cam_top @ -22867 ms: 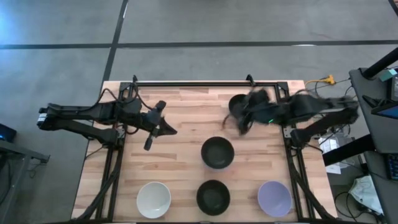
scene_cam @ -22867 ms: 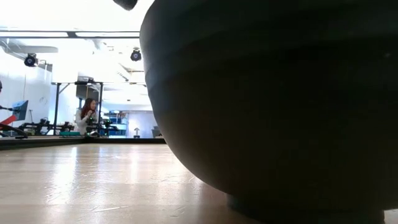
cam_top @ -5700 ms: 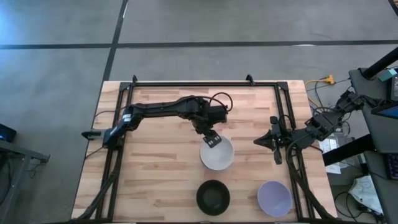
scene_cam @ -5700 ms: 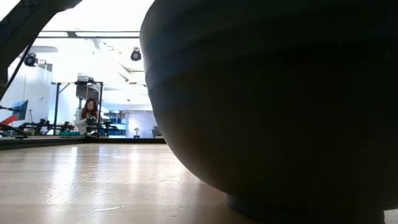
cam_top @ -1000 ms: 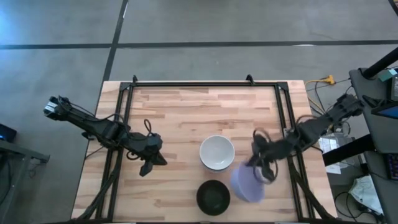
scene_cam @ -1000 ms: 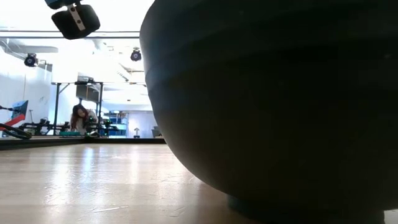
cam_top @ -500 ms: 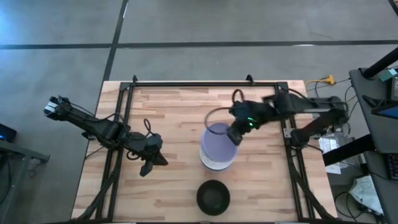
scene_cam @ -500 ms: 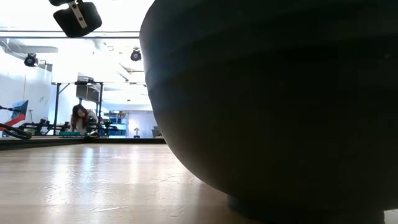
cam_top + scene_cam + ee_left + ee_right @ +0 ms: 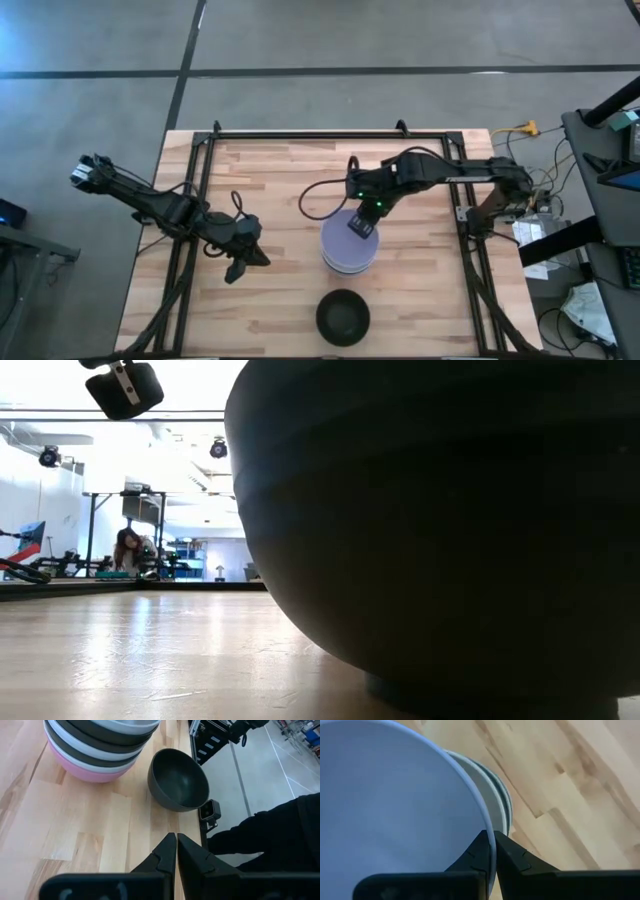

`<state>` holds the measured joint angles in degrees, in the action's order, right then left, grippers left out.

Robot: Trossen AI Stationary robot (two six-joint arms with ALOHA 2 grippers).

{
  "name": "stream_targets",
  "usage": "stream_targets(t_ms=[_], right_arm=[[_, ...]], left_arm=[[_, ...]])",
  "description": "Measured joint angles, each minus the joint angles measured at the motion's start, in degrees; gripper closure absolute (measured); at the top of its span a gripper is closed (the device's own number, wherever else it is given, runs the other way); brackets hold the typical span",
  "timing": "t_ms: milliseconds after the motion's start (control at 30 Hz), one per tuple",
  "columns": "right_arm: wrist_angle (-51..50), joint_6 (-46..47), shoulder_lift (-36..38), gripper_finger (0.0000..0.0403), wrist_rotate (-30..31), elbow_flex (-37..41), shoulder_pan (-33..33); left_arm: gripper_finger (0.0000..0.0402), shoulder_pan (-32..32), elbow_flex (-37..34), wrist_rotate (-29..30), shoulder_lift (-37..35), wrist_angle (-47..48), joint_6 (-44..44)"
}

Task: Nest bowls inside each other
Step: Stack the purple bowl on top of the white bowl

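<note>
A stack of nested bowls (image 9: 349,250) stands mid-table, with a pink bowl (image 9: 95,772) at its base and black and white ones above it. The lavender bowl (image 9: 345,240) is held above the stack, over white rims (image 9: 500,805). My right gripper (image 9: 362,226) is shut on the lavender bowl's rim. A single black bowl (image 9: 343,316) rests on its foot near the table's near edge and fills the low view (image 9: 430,530). My left gripper (image 9: 252,262) waits shut above the table's left side, away from every bowl; its own view shows the fingers (image 9: 176,847) closed. My right gripper pinches the lavender bowl's rim (image 9: 481,812) on the bowl's far-right side, one finger inside the bowl and one outside. The fingers come down from above, slanting in from the far right. The bowl is held upright above the stack.
Black frame rails (image 9: 455,200) run along the table's left, right and far sides. A small camera (image 9: 210,811) sits at the near edge beside the single black bowl. Bare wood lies left and right of the stack. A person (image 9: 128,550) shows far off in the room.
My right gripper has carried the lavender bowl from the table's near right up and over toward the centre. The bowl was tilted above the stack, then came down level toward it. The gripper has stayed shut on the rim.
</note>
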<state>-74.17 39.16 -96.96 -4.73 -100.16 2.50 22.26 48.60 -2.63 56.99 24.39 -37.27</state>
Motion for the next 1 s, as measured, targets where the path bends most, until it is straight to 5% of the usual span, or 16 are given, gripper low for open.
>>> stream_targets(t_ms=[1000], right_arm=[[0.5,-2.2,-2.5,0.039,-1.4,3.8,-1.0]], left_arm=[[0.0402,0.0,0.0,-1.8,5.1,-2.3,0.1]])
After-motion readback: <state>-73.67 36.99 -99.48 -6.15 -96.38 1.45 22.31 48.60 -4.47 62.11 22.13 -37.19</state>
